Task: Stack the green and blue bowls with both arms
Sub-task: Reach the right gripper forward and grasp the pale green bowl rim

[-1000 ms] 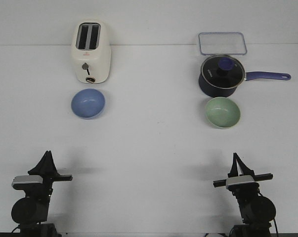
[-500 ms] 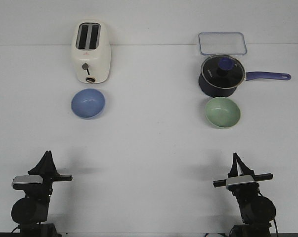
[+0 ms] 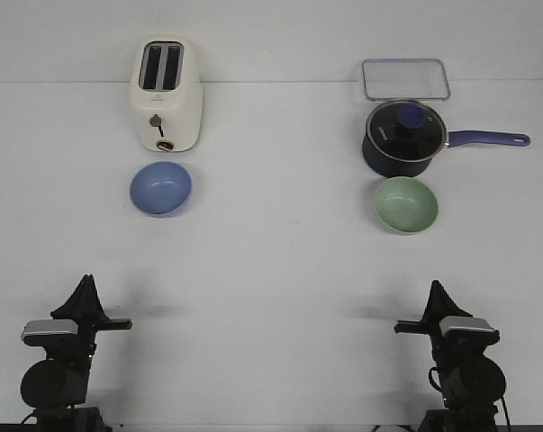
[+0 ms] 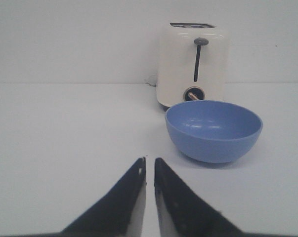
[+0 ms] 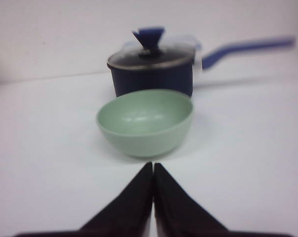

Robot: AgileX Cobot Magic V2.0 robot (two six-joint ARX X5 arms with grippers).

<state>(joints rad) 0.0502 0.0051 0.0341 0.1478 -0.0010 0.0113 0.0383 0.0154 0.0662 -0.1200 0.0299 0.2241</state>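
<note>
The blue bowl [image 3: 161,189] sits upright and empty on the white table [image 3: 271,261], just in front of the cream toaster [image 3: 166,94] on the robot's left half, with a narrow gap showing between bowl and toaster in the exterior view; in the left wrist view the same blue bowl [image 4: 213,130] stands in front of the toaster [image 4: 192,65]. Taking the toaster as the landmark, the green bowl [image 3: 405,204] lies well off to its right and a little nearer the robot, also upright and empty, so the two bowls are well apart and not stacked. Just behind the green bowl stands the dark blue saucepan [image 3: 404,138] with its glass lid on and its handle pointing away from the toaster; behind that lies a clear rectangular container [image 3: 404,79], level with the toaster's far end. In the right wrist view the green bowl [image 5: 145,121] is just in front of the saucepan [image 5: 151,69]. The left gripper [image 3: 85,290] rests near the table's front edge, in front of the toaster but off to its left, its tips [image 4: 149,165] drawn almost together with only a thin slit between them and holding nothing. The right gripper [image 3: 436,292] waits near the front edge too, far to the toaster's right, its fingers [image 5: 153,168] pressed together and empty.
</note>
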